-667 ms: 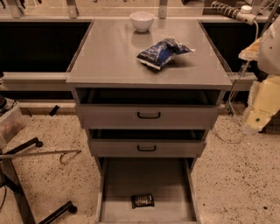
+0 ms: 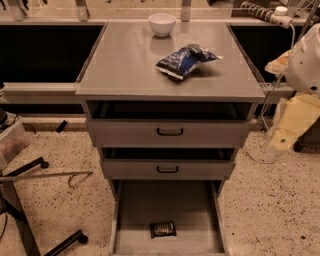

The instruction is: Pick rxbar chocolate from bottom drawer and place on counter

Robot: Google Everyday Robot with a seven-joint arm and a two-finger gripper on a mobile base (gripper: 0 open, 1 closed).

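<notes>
The rxbar chocolate (image 2: pixel 163 229) is a small black bar lying flat on the floor of the open bottom drawer (image 2: pixel 135 210), near its front middle. The counter (image 2: pixel 130 60) is the grey top of the cabinet. My gripper (image 2: pixel 281 141) is at the low end of the cream arm at the right edge, beside the cabinet at the height of the upper drawer front. It is far above and to the right of the bar and holds nothing that I can see.
A blue-and-white snack bag (image 2: pixel 185 60) and a white bowl (image 2: pixel 162 23) sit on the counter. Two slightly open drawers (image 2: pixel 169 132) with black handles are above the bottom drawer. A black stand (image 2: pixel 20 210) is on the floor at left, and a power strip (image 2: pixel 265 15) at the back right.
My arm has shifted slightly to the left at the right edge. The bar, bag and bowl have not moved.
</notes>
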